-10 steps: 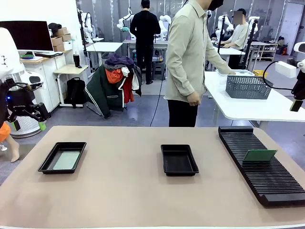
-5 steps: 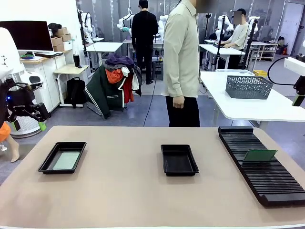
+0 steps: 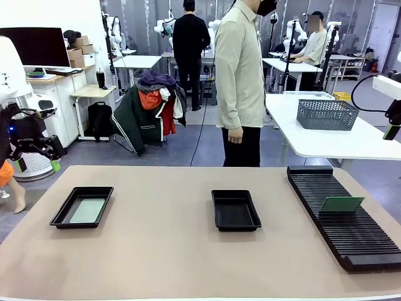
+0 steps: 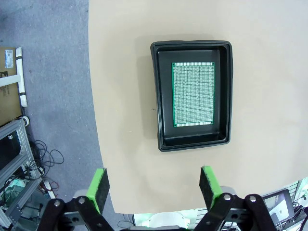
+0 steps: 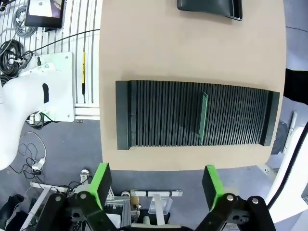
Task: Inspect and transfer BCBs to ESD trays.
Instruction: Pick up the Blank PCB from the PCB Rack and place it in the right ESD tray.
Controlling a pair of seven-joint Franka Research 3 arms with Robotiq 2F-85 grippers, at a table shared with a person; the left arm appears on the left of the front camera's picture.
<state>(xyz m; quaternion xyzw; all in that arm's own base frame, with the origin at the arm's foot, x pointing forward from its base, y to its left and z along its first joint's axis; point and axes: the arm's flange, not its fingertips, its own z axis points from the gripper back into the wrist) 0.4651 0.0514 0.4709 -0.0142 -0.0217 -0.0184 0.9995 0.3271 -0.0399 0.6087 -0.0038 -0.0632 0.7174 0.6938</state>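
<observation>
Beige table [image 3: 163, 263], left ESD tray [image 3: 81, 189], middle ESD tray [image 3: 236, 214], slotted rack [image 3: 351, 238] right

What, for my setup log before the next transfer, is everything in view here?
Table: one, beige; foreground.
Shallow black rectangular plastic ESD trays: two, black; one at table's left, one at centre.
Long ribbed slotted rack: one, black; table's right.
Thin flat patterned BCBs: two, green; one flat in the left tray, one upright in the rack.
Mesh basket: one, grey; white table behind.
People: three; one in pale shirt, far side, standing; two further back.
Left gripper: one, black with green pads; open, facing left tray.
Right gripper: one, same colours; open, facing rack.
</observation>
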